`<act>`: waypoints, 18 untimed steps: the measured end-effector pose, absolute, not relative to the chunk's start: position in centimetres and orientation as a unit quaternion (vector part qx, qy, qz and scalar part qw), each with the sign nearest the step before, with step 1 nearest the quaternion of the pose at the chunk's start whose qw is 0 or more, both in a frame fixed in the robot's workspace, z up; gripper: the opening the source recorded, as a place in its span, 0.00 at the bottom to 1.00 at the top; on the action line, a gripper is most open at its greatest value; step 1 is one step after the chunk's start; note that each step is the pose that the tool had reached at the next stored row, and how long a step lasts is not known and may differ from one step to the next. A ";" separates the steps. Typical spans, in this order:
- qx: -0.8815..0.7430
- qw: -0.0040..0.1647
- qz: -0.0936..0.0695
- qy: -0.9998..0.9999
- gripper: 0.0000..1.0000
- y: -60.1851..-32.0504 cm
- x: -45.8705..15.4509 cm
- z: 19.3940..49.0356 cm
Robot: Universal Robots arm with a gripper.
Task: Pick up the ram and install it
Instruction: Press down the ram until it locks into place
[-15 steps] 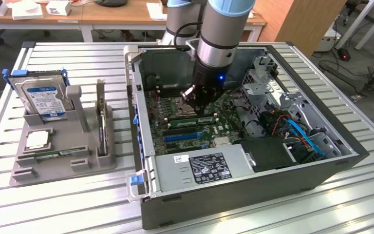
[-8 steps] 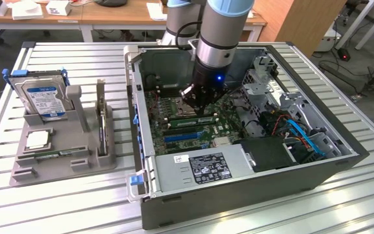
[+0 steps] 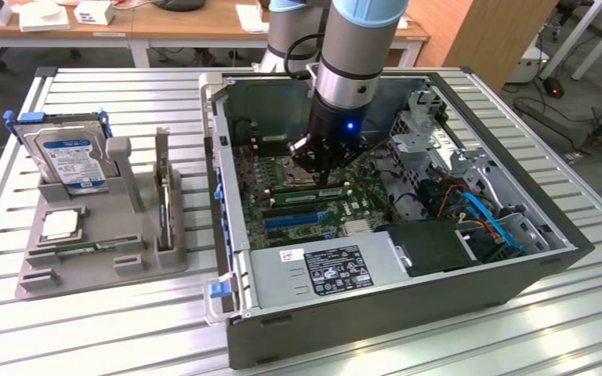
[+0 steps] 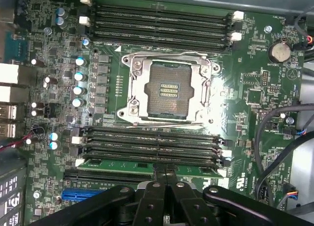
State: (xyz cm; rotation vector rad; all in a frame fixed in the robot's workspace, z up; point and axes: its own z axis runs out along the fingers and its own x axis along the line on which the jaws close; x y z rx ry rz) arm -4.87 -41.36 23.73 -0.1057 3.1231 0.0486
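Now the end effector (image 4: 166, 179) is clenched with its tips pressed on the ram (image 4: 147, 163), which is laid in the slot just beside the lower memory slots (image 4: 152, 142) below the CPU socket (image 4: 167, 91). Seating appears under way; firm, even downward pressure is judged necessary.

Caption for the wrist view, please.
Shut tool pressing the ram into a motherboard slot below the empty CPU socket.
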 end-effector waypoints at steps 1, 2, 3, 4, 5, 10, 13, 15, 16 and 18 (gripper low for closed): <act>-0.034 0.008 0.016 0.999 0.09 -41.4 -4.9 23.7; -0.034 0.008 0.015 0.999 0.09 -41.4 -4.9 23.7; -0.034 0.008 0.015 0.999 0.09 -41.4 -4.9 23.7; -0.034 0.008 0.015 0.999 0.09 -41.4 -4.9 23.8; -0.034 0.008 0.014 0.999 0.09 -41.4 -4.9 23.9; -0.033 0.008 0.014 0.999 0.09 -41.4 -4.9 24.2; -0.033 0.008 0.014 0.999 0.09 -41.4 -4.9 24.5; -0.033 0.008 0.014 0.999 0.09 -41.4 -4.9 24.5; -0.033 0.008 0.014 0.999 0.09 -41.4 -4.9 24.5; -0.033 0.008 0.013 0.999 0.09 -41.4 -4.9 24.5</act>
